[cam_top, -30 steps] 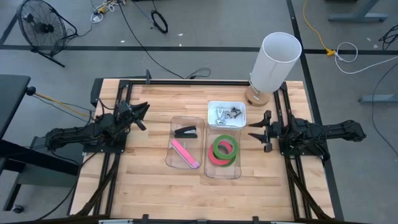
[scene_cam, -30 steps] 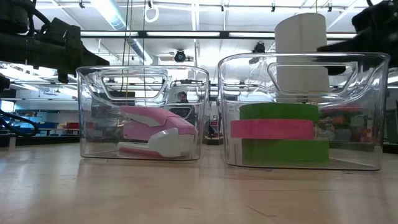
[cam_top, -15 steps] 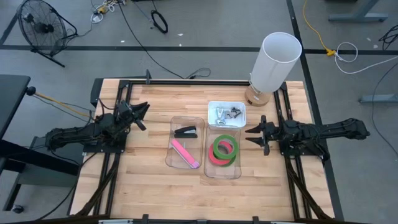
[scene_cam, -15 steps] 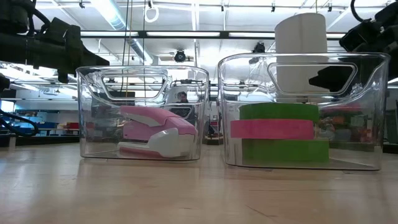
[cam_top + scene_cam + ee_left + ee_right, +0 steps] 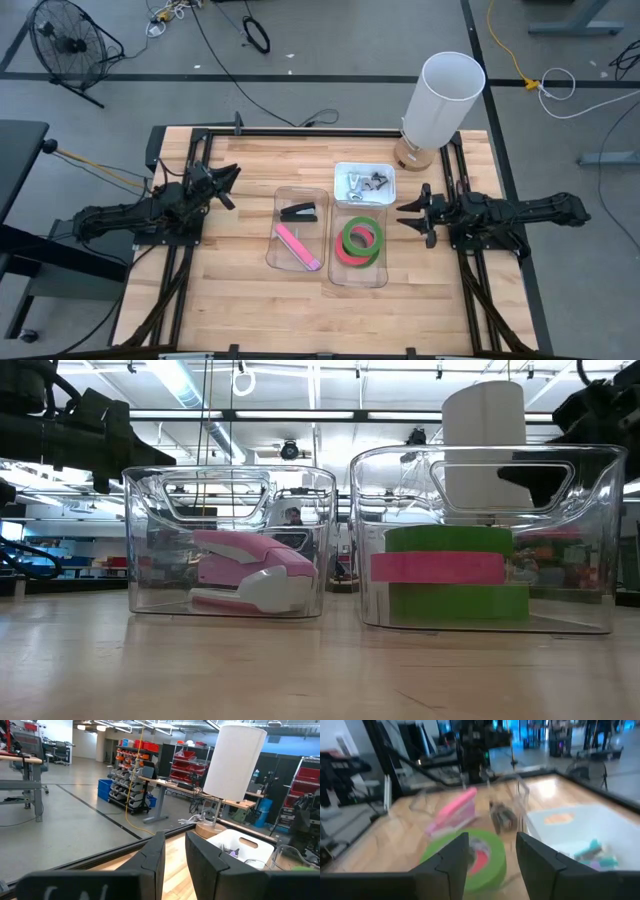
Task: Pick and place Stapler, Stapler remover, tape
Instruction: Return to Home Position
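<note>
Your right gripper [image 5: 408,212] is hanging just beside the right-hand clear plastic bin [image 5: 358,278], on that bin's outer side. Its two dark fingers are standing wide apart and gripping nothing. Your left gripper [image 5: 226,186] is waiting well apart, over the table's left side, with only a narrow gap showing between its fingers and nothing in it.

Moving outward, the three flat ring-shaped tape rolls [image 5: 360,240], two green and one red-pink, are lying stacked inside that right-hand clear bin. The left-hand clear plastic bin [image 5: 285,262] is holding a small black stapler [image 5: 298,212] and a long pink stapler [image 5: 297,246]. The small white bin [image 5: 365,167] beyond them is holding several little grey and dark pieces [image 5: 366,182]. They are too small to name for certain, though you are probably looking at the staple removers. No task item is showing loose on the wooden tabletop [image 5: 240,260].

Judging from that, the sorting looks finished and you are on the closing step, bringing the arm to its rest pose. For the next move you are needing an empty, unhurried retreat of the right arm toward its own side. Keep the fingers above the clear bin's rim and away from the white bin. Mind also the tall white cylinder [image 5: 444,95] standing at the table's far edge.
</note>
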You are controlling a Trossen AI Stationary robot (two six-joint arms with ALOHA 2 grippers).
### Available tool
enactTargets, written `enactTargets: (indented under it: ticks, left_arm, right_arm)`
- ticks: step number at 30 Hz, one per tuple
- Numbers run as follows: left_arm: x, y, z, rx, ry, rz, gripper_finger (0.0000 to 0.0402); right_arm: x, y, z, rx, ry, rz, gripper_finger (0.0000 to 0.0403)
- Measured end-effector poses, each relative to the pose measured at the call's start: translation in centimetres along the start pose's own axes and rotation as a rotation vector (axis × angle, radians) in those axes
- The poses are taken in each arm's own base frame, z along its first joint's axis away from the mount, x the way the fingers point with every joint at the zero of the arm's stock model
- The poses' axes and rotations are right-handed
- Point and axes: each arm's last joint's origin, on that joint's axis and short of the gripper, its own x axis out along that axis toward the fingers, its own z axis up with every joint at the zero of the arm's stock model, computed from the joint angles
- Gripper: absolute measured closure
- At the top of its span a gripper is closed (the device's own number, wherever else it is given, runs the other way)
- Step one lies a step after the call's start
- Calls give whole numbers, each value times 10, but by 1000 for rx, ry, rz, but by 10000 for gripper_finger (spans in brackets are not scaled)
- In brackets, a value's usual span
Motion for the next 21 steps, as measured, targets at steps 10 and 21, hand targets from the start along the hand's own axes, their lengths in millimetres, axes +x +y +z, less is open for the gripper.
enactTargets:
  ticks: [10,21]
  left_arm:
    - [0,0,0,0,1,-1,323]
    - [-4,-7,-1,-7,20,-88,323]
  right_arm:
    - [-11,1,13,16,-168,24,239]
    - [-10,1,14,16,-177,25,239]
